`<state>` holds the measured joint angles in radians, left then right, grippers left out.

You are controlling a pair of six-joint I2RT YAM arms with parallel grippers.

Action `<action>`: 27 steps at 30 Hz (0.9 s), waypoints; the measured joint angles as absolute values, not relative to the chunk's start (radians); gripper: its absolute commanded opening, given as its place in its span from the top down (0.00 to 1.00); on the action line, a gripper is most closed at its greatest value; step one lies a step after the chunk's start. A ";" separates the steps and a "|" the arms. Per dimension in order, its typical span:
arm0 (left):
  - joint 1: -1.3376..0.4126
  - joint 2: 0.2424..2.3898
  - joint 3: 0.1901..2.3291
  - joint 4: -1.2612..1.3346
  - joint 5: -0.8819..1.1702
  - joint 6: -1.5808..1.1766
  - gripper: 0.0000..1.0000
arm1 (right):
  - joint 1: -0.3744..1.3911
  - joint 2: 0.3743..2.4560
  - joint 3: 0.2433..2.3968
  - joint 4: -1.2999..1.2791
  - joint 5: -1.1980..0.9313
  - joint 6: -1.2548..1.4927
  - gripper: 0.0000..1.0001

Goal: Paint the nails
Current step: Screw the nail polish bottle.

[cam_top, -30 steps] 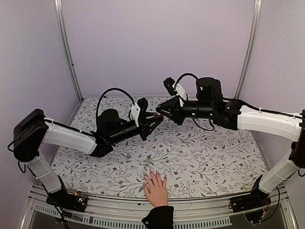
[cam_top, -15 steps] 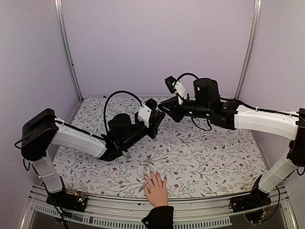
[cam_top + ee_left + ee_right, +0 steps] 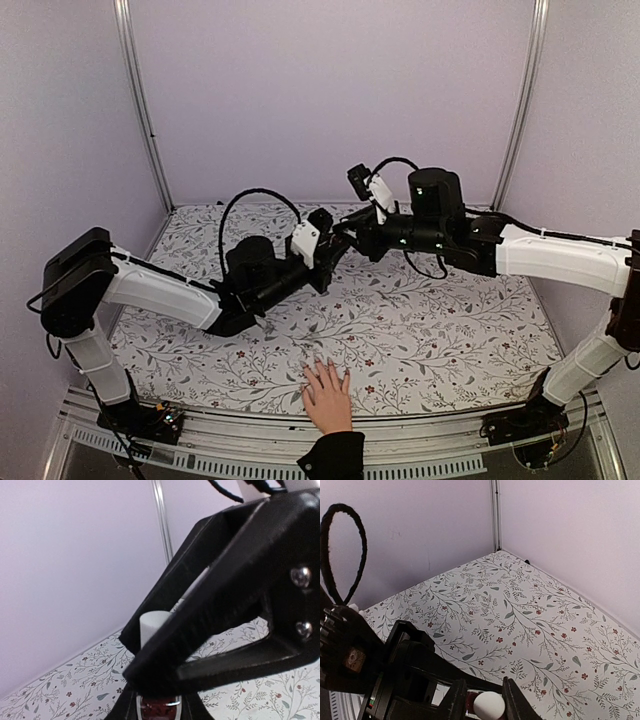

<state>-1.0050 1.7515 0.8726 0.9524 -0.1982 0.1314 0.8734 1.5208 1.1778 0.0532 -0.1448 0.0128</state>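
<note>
Nails [image 3: 322, 366] tip the fingers of the hand [image 3: 327, 397], flat and palm down at the table's [image 3: 450, 330] near edge, well apart from both grippers; tiny hard slick plates on a soft living hand, so nothing to grasp, just a light brush stroke along each. Left gripper [image 3: 330, 258] is clamped on the dark-red bottle [image 3: 159, 706]; right gripper [image 3: 348, 233] has its fingers flanking the white cap [image 3: 489, 706], but whether clamped or slack I cannot tell.

Left pincer [image 3: 333, 250] meets right pincer [image 3: 346, 233] (bottle [image 3: 488, 705] between them), behind the hand [image 3: 327, 395].
</note>
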 measured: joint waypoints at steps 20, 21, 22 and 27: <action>-0.838 1.623 0.859 0.856 0.575 0.055 1.00 | 0.900 1.271 1.021 0.070 -0.442 -0.159 0.29; -0.838 1.623 0.863 0.842 0.628 0.055 1.00 | 0.900 1.262 1.021 0.069 -0.462 -0.171 0.31; -0.838 1.624 0.869 0.829 0.678 0.054 1.00 | 0.900 1.254 1.021 0.067 -0.483 -0.181 0.33; -0.838 1.657 0.949 0.785 0.897 0.031 1.00 | 0.900 1.245 1.022 0.041 -0.561 -0.231 0.41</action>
<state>-0.8383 1.6573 0.9485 0.7845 0.8967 0.0311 0.9001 1.2446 1.0218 0.0406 -0.5606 -0.2306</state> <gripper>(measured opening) 0.203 0.622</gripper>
